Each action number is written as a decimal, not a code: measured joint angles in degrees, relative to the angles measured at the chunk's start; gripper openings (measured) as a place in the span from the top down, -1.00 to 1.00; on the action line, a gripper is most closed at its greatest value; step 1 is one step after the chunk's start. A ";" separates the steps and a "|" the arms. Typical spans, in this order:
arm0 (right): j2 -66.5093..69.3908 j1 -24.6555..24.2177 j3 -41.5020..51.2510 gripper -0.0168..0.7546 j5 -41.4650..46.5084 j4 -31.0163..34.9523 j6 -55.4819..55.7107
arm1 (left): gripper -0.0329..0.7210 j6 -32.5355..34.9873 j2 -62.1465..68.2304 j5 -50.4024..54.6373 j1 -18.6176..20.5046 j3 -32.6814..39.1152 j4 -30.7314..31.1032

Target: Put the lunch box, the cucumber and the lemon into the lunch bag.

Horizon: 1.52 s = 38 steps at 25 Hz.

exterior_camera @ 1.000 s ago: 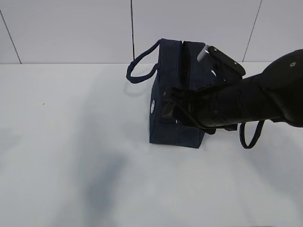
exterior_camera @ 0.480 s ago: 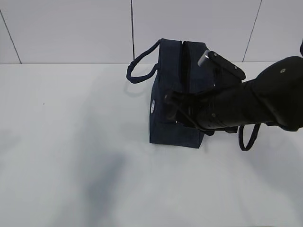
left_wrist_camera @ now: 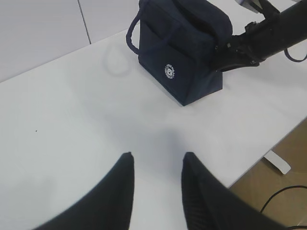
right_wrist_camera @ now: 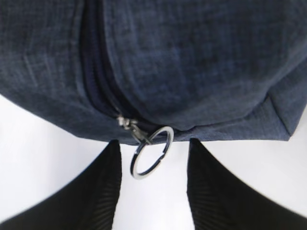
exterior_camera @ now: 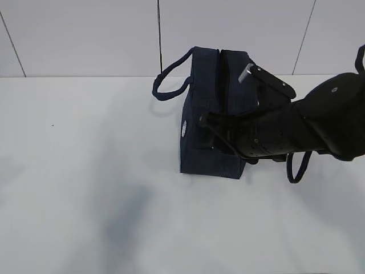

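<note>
The dark navy lunch bag (exterior_camera: 202, 80) stands upright on the white table, its white round logo (left_wrist_camera: 169, 71) facing the left wrist view. My right gripper (exterior_camera: 205, 130) is at the bag's near end. It is open, its jaws on either side of the metal ring pull (right_wrist_camera: 151, 158), which hangs free between them without touching either. The zipper line (right_wrist_camera: 96, 81) runs up the fabric from the pull. My left gripper (left_wrist_camera: 158, 154) hovers open and empty over bare table, well short of the lunch bag (left_wrist_camera: 182, 48). The lunch box, cucumber and lemon are out of view.
One loop handle (exterior_camera: 166, 85) sticks out at the bag's back left, and a loop of cable hangs by my right arm. The table's edge (left_wrist_camera: 268, 143) runs close on the right of the left wrist view, with floor and a cable below. A tiled wall stands behind.
My right arm has shifted slightly and settled a little lower at the bag's end. The bag has not moved.
</note>
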 joint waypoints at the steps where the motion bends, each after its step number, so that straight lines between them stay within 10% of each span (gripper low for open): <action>1: 0.00 0.00 0.00 0.08 -0.10 0.00 0.00 | 0.27 0.00 0.00 0.04 0.00 0.00 0.00; 38: 2.11 0.00 0.00 0.55 -3.43 1.49 0.00 | 0.27 0.00 0.00 1.62 0.00 0.00 -0.60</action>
